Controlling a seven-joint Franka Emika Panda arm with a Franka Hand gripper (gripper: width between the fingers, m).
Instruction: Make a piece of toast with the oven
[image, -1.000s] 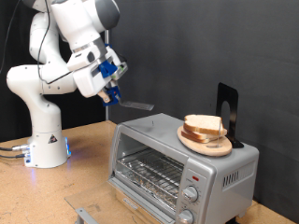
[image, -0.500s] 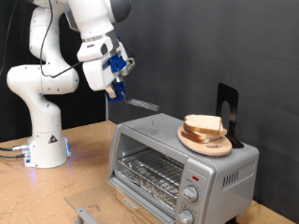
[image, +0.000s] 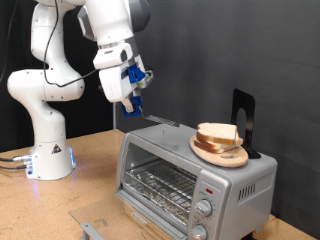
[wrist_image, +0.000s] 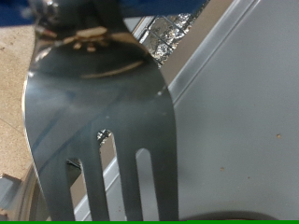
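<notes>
- Exterior view: the white Panda arm (image: 60, 70) reaches from its base at the view's left, and its pincer (image: 133, 103) hangs in the air above the oven's left end, blue-fingered and pointing down.
- From the pincer a flat metal spatula (image: 158, 121) sticks out towards the view's right, its blade just over the left part of the oven top; whether it touches the top cannot be told.
- Wrist view: the slotted metal spatula (wrist_image: 98, 131) fills most of the picture, its neck clamped between the blue fingers (wrist_image: 159, 7) at the edge of the frame, so the pincer is closed on the tool.
- Behind the blade in the wrist view lies the grey top of the oven (wrist_image: 243, 121), with a strip of crinkled foil (wrist_image: 173, 37) showing near the fingers.
- The oven (image: 195, 170) stands on the wooden table (image: 60, 200) at the exterior view's right; its glass door is folded down open, the wire rack shows inside with nothing seen on it, and the knobs sit at its right end.
- A round wooden plate (image: 220, 152) rests on the oven top's right half, and the piece of toast (image: 218, 134) lies on it as part of a small pile of slices.
- The bread is well to the exterior view's right of the pincer and lower than it; the spatula tip points its way but stops short of the plate.
- A black upright stand (image: 243, 118) rises just behind the plate.
</notes>
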